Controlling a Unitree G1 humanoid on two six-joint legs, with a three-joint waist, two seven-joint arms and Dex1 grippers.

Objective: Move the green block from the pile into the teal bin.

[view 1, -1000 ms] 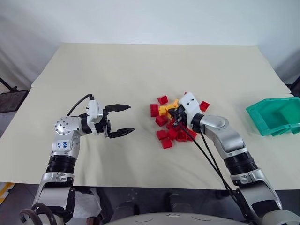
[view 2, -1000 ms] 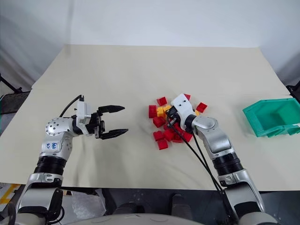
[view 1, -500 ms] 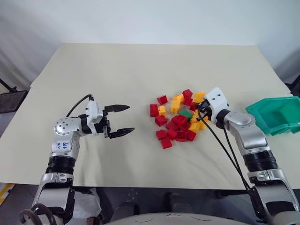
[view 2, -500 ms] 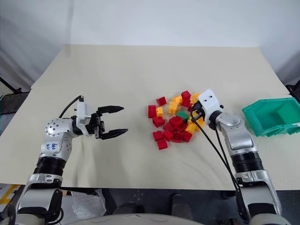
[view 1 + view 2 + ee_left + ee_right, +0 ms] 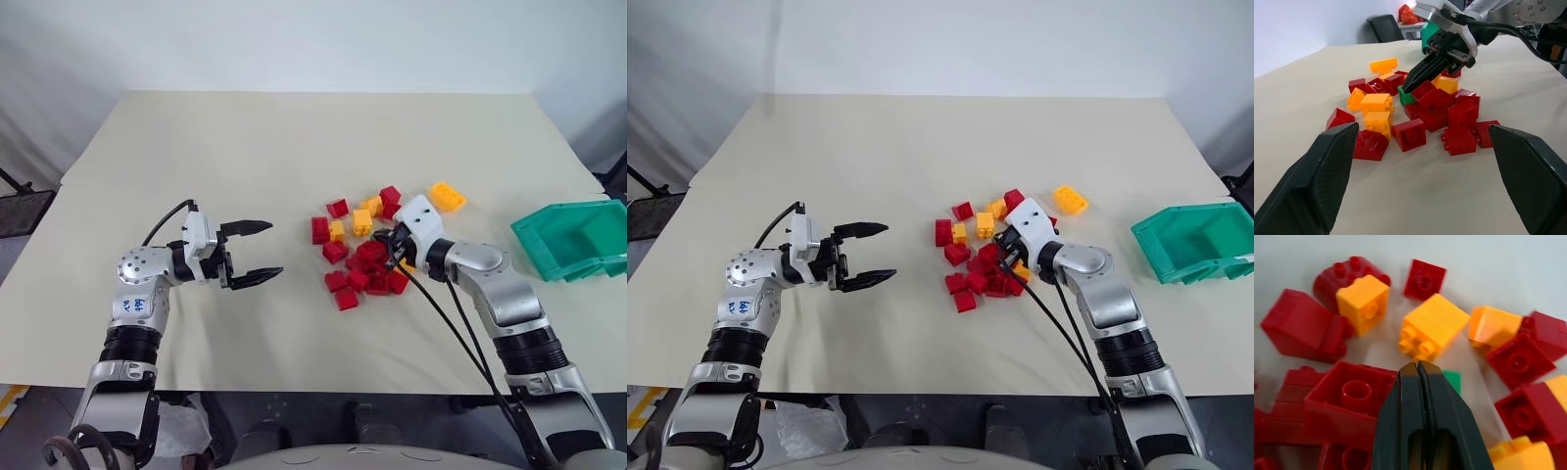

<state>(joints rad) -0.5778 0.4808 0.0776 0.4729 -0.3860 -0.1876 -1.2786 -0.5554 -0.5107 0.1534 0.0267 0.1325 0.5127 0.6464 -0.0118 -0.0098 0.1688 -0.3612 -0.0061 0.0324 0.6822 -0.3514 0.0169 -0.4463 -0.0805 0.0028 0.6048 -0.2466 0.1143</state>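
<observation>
Small bright green studded plastic brick (image 5: 1405,95) in the red-and-orange brick pile (image 5: 364,257), clenched right pincer (image 5: 1409,84) touching it (nothing grasped), left pincer (image 5: 257,252) released.

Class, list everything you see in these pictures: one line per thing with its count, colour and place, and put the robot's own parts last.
Table: one, cream, under everything.
Pile: roughly two dozen studded bricks, mostly red, some yellow-orange, mid-table.
Stray brick: one, yellow-orange, apart from the pile towards the bin.
Green block: one, green, half buried among red bricks.
Teal bin: one, teal, at the table's right edge.
Left gripper: black fingers, open, left of the pile.
Right gripper: black fingers, shut, tips at the green block.
</observation>
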